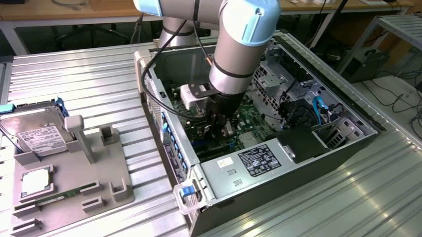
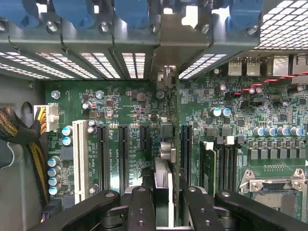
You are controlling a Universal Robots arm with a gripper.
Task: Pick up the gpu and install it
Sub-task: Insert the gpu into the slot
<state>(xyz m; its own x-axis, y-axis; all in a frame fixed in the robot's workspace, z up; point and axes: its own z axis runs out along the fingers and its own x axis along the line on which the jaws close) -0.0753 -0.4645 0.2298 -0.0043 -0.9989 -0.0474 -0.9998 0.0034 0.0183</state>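
From the exterior view the whole setup can be made out: the arm (image 1: 231,54) is reached down into the open computer case (image 1: 264,148), which is laid on its side on a ribbed metal table (image 1: 86,79), and off toward the exterior view's left a grey parts holder (image 1: 72,173) is seen with a silver hard drive (image 1: 36,133) standing in it and a green memory stick (image 1: 63,197) lying flat. What's going on at the tip can't really be judged from there, since the gripper (image 1: 218,129) is buried among the boards. The close-up is given by the wrist view instead: the green motherboard (image 2: 130,115) is spread out with its black expansion slots (image 2: 103,156), a white slot (image 2: 79,154), the empty CPU socket (image 2: 279,190) and the slotted rear brackets with blue clips (image 2: 77,12) along the case edge. The gripper (image 2: 162,202) is shown with its black fingers (image 2: 140,207) drawn in tight, clamped on the gpu (image 2: 163,154), which is seen edge-on as a thin upright card running from between the fingers out to its metal end bracket (image 2: 166,53) at the rear openings. The card is lined up with a black slot in the middle of the board; whether it's actually seated in that slot can't be told.
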